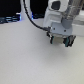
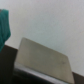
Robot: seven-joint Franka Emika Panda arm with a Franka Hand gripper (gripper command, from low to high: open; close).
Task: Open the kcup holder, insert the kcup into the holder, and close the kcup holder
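Hand (image 1: pixel 60 40): mine, white-bodied with dark fingers, pointing down, low over the worktop near the exterior view's right edge.
Hand opening: the fingers stand wide apart, with green pads on them.
Kcup (image 1: pixel 66 43): I cannot make it out; the teal-green patches at my fingertips are my finger pads. In the wrist view the same green (image 2: pixel 4 25) fills one edge of the picture, very close to the lens.
Kcup holder (image 2: pixel 43 61): I cannot make it out; the boxy block with a dark side and a flat top that catches a pale grey sheen is part of my gripper. It sits between my fingers and shows in the exterior view too. One corner points toward me. I cannot see the holder's drawer fronts or handle marks from here, so I cannot tell whether it is open or closed.
Kcup and holder: I can make out neither, so I cannot tell whether they are apart.
Worktop (image 1: pixel 25 60): plain white, spreading out from under my hand toward the exterior view's left.
Cable (image 1: pixel 30 17): black, curving down from above into the arm behind my hand.
Background (image 1: pixel 10 20): a dark strip with blue flecks, well beyond my hand and too blurred to read.
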